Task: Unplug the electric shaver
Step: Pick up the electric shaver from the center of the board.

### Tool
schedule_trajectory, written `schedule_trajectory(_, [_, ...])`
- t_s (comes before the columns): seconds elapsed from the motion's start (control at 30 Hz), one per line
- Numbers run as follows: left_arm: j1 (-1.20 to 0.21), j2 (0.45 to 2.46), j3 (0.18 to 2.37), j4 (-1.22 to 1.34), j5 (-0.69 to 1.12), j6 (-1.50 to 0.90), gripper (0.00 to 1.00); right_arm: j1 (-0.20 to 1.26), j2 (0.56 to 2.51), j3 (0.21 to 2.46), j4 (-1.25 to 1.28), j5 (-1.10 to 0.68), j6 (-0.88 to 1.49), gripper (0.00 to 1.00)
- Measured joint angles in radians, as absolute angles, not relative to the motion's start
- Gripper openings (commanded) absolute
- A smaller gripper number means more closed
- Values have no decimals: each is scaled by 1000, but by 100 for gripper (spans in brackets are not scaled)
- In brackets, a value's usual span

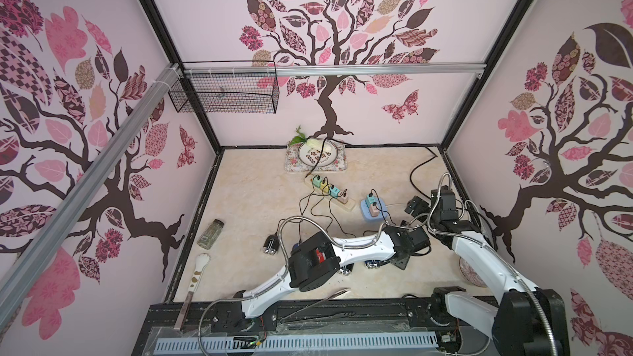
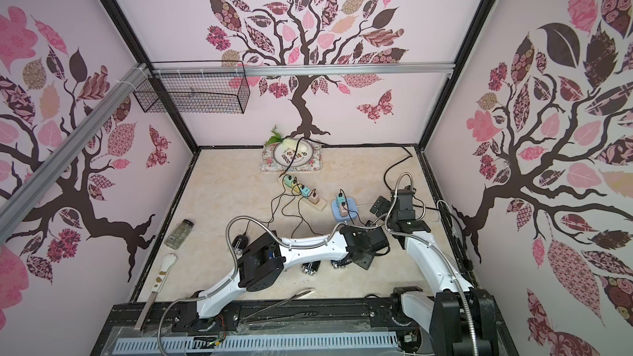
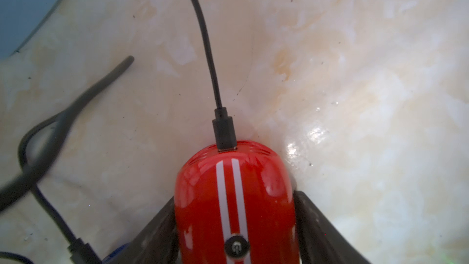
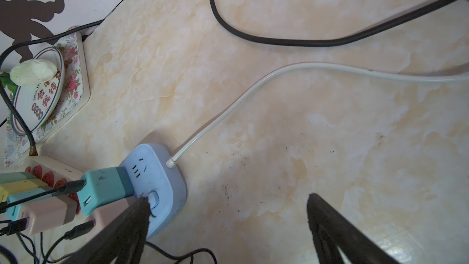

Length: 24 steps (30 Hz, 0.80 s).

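Observation:
The electric shaver [image 3: 234,199] is red with two white stripes and a round button. It lies on the marble table between the fingers [image 3: 308,212] of my left gripper [image 3: 234,206], which is shut on its sides. A black plug [image 3: 224,133] sits in its end, and the thin black cable [image 3: 203,29] runs away across the table. In both top views the left gripper [image 1: 399,261] [image 2: 363,258] points down at the front right and hides the red shaver. My right gripper [image 4: 227,198] [image 1: 416,205] hangs open and empty beside the blue power cube [image 4: 157,186].
A teal charger [image 4: 104,189] is plugged into the cube. A long power strip [image 1: 330,193] holds several chargers. Other shavers [image 1: 271,244] [image 1: 346,270] lie at the front. A spice jar [image 1: 210,233], a spatula [image 1: 197,272], tongs [image 1: 318,299] and a floral tray [image 1: 317,166] are also there.

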State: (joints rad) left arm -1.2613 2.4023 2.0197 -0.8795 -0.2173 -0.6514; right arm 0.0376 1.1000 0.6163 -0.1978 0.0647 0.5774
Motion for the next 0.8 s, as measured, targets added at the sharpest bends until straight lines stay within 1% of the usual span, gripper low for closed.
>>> schedule_trajectory(0.17, [-1261,2402,2019,-880,-220,-646,57,38,1098,616,-198,61,577,96])
schedule_trajectory(0.37, [-1262,2400,2009,-854,-219,-625,46,38,1082,616,-200,57,577,95])
schedule_trajectory(0.5, [-1262,2358,1932,-785,-208,-604,41,38,1055,616,-210,53,576,94])
schedule_trajectory(0.57, [-1262,2333,1885,-750,-199,-593,40,38,1036,616,-218,48,575,92])
schedule_trajectory(0.8, [-1263,2231,1715,-587,-134,-556,39,38,968,597,-226,-8,572,79])
